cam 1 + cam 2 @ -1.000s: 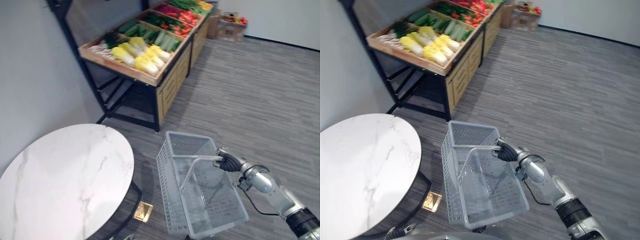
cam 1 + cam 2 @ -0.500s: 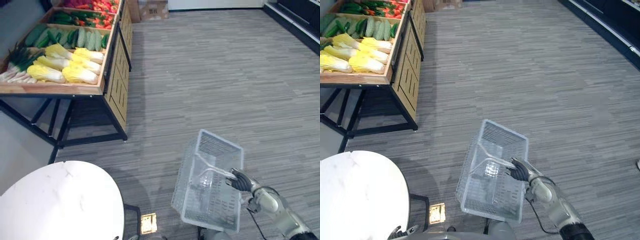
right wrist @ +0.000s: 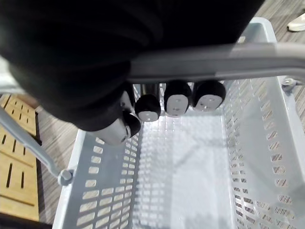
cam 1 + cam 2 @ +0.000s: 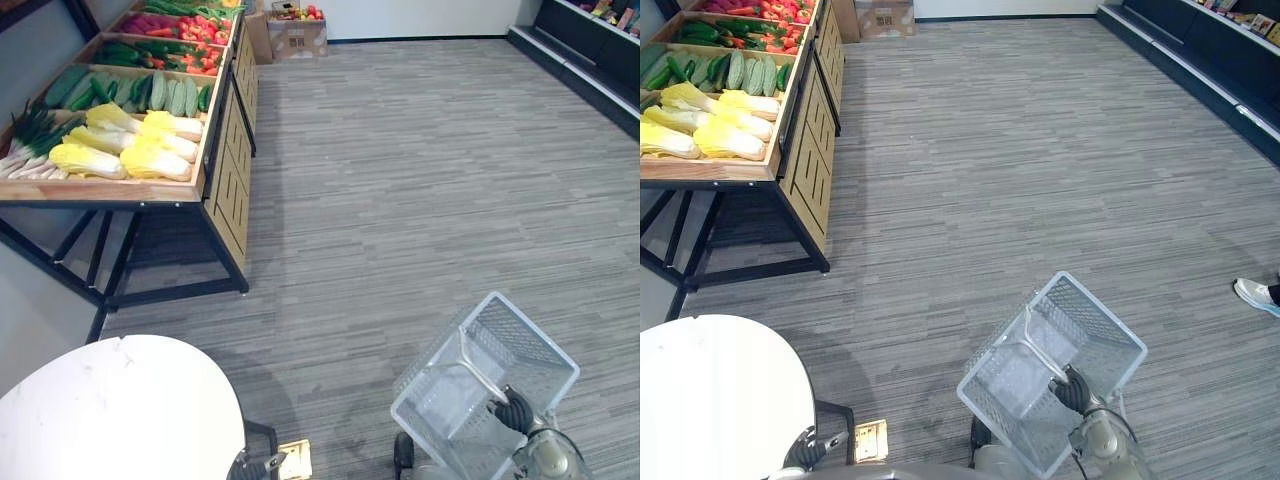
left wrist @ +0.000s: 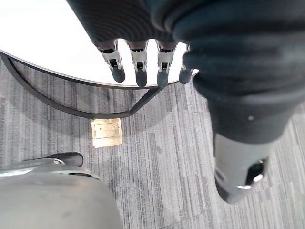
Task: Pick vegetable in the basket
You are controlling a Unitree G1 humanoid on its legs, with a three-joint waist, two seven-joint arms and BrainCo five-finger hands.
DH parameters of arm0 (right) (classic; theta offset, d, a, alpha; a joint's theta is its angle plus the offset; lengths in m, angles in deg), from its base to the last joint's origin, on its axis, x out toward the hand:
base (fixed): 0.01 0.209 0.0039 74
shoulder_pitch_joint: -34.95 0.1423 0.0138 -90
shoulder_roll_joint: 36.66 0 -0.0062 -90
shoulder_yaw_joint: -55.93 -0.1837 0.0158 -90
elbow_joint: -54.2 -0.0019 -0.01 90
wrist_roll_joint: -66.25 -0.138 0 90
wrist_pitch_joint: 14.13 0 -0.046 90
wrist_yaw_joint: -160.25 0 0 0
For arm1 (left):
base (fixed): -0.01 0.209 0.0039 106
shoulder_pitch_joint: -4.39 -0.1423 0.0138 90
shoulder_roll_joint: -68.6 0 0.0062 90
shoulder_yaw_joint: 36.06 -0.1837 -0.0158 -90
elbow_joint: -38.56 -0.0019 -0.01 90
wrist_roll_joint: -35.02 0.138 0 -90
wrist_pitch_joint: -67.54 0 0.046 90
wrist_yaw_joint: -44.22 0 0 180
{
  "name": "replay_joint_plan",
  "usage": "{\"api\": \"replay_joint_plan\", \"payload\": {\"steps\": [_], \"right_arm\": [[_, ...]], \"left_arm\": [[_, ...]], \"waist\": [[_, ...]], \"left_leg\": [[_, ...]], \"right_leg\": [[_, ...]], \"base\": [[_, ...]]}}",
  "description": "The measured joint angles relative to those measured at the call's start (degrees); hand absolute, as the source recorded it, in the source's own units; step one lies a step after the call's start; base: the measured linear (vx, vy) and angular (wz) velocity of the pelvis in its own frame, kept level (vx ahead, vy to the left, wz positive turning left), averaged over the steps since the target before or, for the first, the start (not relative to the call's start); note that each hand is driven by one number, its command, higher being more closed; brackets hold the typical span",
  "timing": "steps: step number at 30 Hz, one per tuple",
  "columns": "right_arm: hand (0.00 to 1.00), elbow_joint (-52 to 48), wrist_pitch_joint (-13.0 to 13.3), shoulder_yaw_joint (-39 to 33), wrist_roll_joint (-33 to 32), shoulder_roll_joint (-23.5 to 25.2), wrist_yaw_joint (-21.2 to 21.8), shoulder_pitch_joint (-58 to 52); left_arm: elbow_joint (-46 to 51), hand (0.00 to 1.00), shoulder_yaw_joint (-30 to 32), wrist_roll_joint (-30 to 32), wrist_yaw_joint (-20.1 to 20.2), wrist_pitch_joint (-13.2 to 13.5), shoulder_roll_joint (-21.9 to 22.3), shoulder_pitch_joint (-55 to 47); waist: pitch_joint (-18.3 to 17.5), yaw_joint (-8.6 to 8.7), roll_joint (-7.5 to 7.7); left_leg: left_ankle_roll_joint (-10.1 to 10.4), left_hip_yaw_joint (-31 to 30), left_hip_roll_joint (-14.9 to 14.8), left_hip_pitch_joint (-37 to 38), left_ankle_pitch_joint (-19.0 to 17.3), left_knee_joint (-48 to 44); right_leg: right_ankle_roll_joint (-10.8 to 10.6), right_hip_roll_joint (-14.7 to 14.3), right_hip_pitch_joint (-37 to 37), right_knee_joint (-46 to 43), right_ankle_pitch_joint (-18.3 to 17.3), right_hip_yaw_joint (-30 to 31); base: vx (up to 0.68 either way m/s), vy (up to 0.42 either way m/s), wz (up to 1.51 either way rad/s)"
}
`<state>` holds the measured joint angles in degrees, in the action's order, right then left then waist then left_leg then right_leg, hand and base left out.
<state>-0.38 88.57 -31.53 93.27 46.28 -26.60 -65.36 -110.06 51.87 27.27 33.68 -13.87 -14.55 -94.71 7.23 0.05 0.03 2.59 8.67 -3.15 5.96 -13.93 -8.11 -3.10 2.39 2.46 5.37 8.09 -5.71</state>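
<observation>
Right robot hand (image 4: 1072, 390) is curled round the handle (image 3: 214, 59) of the grey mesh basket (image 4: 1095, 318), whose slotted bottom lies in plain sight. Napa cabbages (image 4: 120, 150) and cucumbers (image 4: 165, 95) lie in the wooden counter (image 4: 222, 175) trays, well apart from it. Left robot hand (image 5: 139, 64) hangs straight-fingered over a round white table (image 5: 38, 38). The right eye view catches a person's shoe (image 4: 1255, 293).

We work under bright, even overhead light — shadows fall soft. Beyond the fingers (image 3: 177, 98) of the right hand (image 3: 71, 62), pale glare washes the floor of the basket (image 3: 181, 162); behind the fingers (image 5: 139, 67) of the left hand (image 5: 124, 19) the table (image 5: 43, 33) glows white.
</observation>
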Motion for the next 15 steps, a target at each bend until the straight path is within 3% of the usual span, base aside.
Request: {"api": "replay_joint_plan", "payload": {"steps": [5, 15], "right_arm": [[1.0, 1.4, -0.5, -2.3, 0.2, 2.1, -2.8, 0.0], [1.0, 1.9, -2.0, -5.0, 0.2, 4.1, -4.3, 0.0]], "left_arm": [[0.8, 0.0, -0.4, 0.0, -0.3, 0.1, 0.0, 0.4], [1.6, 0.0, 0.1, 1.8, -0.5, -1.7, 0.0, -1.1]], "waist": [[-0.3, -0.04, 0.49], [-0.3, -0.21, 0.52]], "left_leg": [[-0.1, -0.6, 0.0, -0.9, -0.1, -0.1], [-0.1, -2.6, -0.1, -1.5, -0.1, 0.0]], "right_leg": [[-0.1, 0.0, 0.2, 0.6, 0.5, -0.3], [0.0, 0.1, 0.2, 0.7, 0.5, -2.0]], "base": [[-0.04, -0.013, 0.03], [0.01, 0.001, 0.09]]}}
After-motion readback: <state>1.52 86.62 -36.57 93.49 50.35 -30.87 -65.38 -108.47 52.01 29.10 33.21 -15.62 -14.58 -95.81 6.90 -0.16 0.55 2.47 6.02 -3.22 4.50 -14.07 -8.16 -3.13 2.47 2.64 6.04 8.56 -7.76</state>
